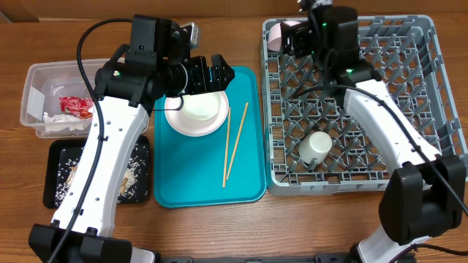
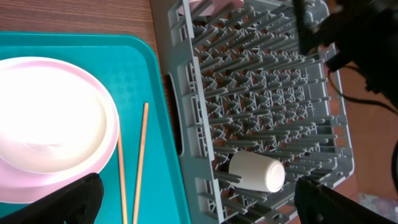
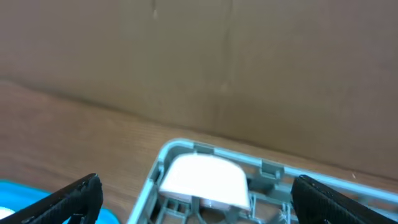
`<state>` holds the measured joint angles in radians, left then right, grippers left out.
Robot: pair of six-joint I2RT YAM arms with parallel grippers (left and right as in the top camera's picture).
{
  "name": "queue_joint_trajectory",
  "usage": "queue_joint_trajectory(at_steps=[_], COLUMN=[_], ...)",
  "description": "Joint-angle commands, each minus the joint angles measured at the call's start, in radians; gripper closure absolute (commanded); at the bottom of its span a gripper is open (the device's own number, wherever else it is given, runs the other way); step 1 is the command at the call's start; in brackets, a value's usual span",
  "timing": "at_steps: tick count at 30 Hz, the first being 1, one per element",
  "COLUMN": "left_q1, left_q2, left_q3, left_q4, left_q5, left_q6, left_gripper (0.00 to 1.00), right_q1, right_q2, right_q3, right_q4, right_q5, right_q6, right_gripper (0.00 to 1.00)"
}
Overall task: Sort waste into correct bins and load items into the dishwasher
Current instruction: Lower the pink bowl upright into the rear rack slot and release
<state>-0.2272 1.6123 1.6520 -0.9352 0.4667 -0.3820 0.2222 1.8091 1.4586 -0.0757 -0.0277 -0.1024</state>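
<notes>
Left claw (image 1: 210, 75) gapes just left of the grey rack (image 1: 409, 146); right claw (image 1: 298, 38), spread, hangs over its corner bowl (image 3: 202, 180), clearest from right wrist.

The table (image 1: 219, 234) is brown with a streaky wood grain. The flat tray (image 1: 248, 183) is teal with a fine embossed pattern. On it, the plate (image 1: 179, 126) is pale pink, the bowl (image 1: 201, 106) is white, and the chopsticks (image 1: 235, 146) are pale wood. The rack (image 1: 409, 66) is grey, a lattice of pegs, and the cup (image 1: 317, 146) in it is white. The tub (image 1: 33, 80) is clear, showing a red wrapper (image 1: 75, 107) and white tissue (image 1: 62, 123). The small tray (image 1: 53, 146) is black, speckled with white rice (image 1: 69, 164). The arms (image 1: 110, 161) are white with black joints.
</notes>
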Motion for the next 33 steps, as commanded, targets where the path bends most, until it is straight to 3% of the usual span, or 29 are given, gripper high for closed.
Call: queue_joint_trajectory(at_steps=[1,17,26,30,33], left_q1=[0.003,0.003,0.003,0.003,0.003], left_q2=[-0.01,-0.01,-0.01,-0.01,-0.01], left_q3=[0.021,0.021,0.021,0.021,0.021], left_q4=[0.001,0.001,0.001,0.001,0.001], left_q5=[-0.006,-0.006,-0.006,-0.006,-0.006], left_q6=[0.019,0.02,0.019,0.02,0.019], left_gripper=[0.0,0.0,0.0,0.0,0.0], right_q1=[-0.001,-0.001,-0.002,-0.003,-0.003], right_q2=[0.0,0.267,0.343,0.35,0.349], right_q3=[0.036,0.036,0.036,0.048,0.165], right_q4=[0.048,0.5,0.64,0.57,0.285], right_q5=[-0.073,-0.083,-0.078,-0.056,-0.064], right_q6=[0.05,0.05,0.042,0.036,-0.01], right_gripper=[0.0,0.0,0.0,0.0,0.0])
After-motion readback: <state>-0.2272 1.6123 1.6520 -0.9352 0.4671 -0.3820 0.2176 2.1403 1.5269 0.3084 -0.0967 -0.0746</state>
